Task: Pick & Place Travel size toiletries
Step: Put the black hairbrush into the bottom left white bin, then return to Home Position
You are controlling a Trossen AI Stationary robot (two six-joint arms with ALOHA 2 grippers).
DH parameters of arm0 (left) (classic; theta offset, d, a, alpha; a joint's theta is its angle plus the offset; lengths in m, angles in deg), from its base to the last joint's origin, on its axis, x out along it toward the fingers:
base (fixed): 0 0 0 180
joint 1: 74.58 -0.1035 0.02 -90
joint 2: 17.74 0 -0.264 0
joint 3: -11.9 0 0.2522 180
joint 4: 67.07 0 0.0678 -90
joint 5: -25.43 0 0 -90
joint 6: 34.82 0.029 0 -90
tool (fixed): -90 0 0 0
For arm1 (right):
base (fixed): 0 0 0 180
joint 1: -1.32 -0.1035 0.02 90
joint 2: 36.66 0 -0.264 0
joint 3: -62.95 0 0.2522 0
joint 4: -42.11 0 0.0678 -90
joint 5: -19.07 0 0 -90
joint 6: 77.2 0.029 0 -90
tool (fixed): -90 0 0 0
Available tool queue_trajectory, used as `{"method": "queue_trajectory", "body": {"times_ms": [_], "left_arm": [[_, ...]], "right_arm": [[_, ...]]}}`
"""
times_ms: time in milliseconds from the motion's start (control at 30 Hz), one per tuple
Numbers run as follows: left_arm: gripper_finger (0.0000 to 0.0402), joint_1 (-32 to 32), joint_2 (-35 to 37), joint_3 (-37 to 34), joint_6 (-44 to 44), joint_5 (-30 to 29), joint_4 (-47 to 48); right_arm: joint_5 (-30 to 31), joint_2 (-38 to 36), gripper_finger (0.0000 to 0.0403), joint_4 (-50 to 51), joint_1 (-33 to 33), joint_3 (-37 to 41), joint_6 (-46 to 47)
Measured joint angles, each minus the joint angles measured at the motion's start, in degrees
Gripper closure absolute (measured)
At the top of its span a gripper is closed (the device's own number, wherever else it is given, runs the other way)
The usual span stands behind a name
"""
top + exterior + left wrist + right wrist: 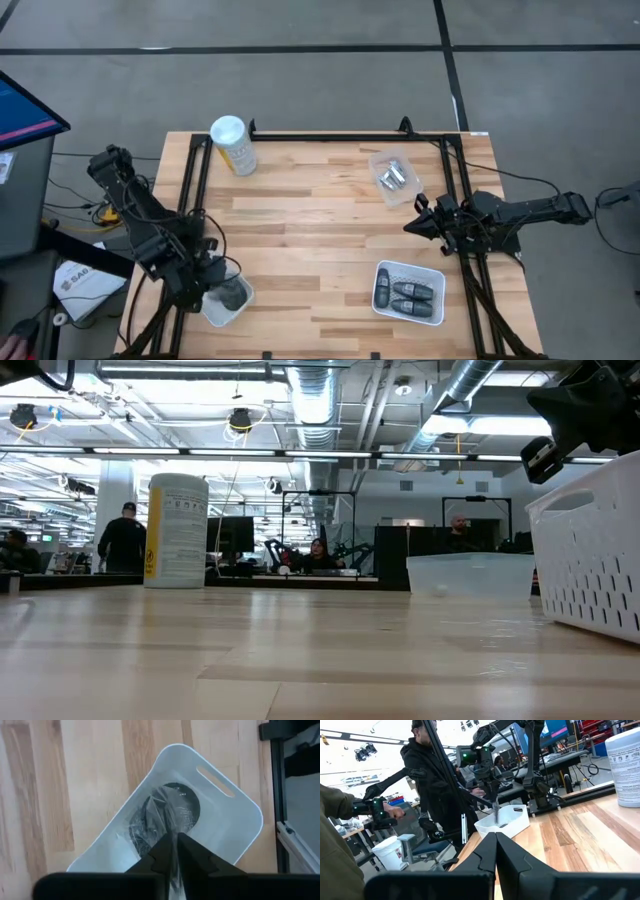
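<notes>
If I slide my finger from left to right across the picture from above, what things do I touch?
Left gripper over a white bin → yellow canister → clear tray → white basket → right gripper.

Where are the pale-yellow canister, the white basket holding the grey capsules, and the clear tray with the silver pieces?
Pale-yellow canister (233, 146): high view, on its white lid.
White basket (436, 271): high view, on its far right rim.
Clear tray (377, 160): high view, on its bare far left corner.

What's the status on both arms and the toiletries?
Left end effector shut on clear plastic bag, over white oblong bin. Right end effector shut, idle at table's right edge. Dark grey capsules in white basket. Nothing obstructing.
</notes>
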Motion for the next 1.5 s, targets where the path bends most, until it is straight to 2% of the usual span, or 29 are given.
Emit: {"method": "queue_trajectory", "body": {"times_ms": [100, 300, 367, 433, 533, 633, 700, 733, 900, 1100, 1300, 1500], "left_arm": [[0.0350, 0.0, 0.0, 0.0, 1.2, 0.0, -0.5], [0.0257, -0.3, 0.1, 0.6, -0.9, -0.6, -2.4], [0.0233, -1.3, 0.4, 1.9, -4.9, -2.8, -2.8], [0.0225, -1.7, 1.9, 3.4, -3.1, -7.9, -6.4], [0.0251, -0.1, 7.3, 4.2, 2.8, -20.8, -12.7], [0.0319, 2.1, 14.2, 3.5, 8.8, -31.4, -17.0], [0.0373, 3.8, 19.7, 1.2, 13.0, -36.1, -20.3], [0.0386, 4.5, 22.6, -0.3, 14.7, -37.3, -22.3], [0.0399, 5.4, 36.3, -11.6, 20.0, -36.6, -32.6], [0.0400, 5.3, 48.1, -29.5, 24.7, -32.8, -52.1], [0.0400, 5.3, 51.6, -43.9, 27.8, -28.0, -70.0], [0.0400, 5.3, 51.7, -54.0, 28.1, -21.9, -82.9]], "right_arm": [[0.0, 0.0, 0.0403, 0.0, 0.0, 0.0, 0.0], [0.0, 0.0, 0.0403, 0.0, 0.0, 0.0, 0.0], [0.0, 0.0, 0.0403, 0.0, 0.0, 0.0, 0.0], [0.0, 0.0, 0.0403, 0.0, 0.0, 0.0, 0.0], [0.0, 0.0, 0.0403, 0.0, 0.0, 0.0, 0.0], [0.0, 0.0, 0.0403, 0.0, 0.0, 0.0, 0.0], [0.0, 0.0, 0.0403, 0.0, 0.0, 0.0, 0.0], [0.0, 0.0, 0.0403, 0.0, 0.0, 0.0, 0.0], [0.0, 0.0, 0.0403, 0.0, 0.0, 0.0, 0.0], [0.0, 0.0, 0.0403, 0.0, 0.0, 0.0, 0.0], [0.0, 0.0, 0.0403, 0.0, 0.0, 0.0, 0.0], [0.0, 0.0, 0.0403, 0.0, 0.0, 0.0, 0.0]]}}
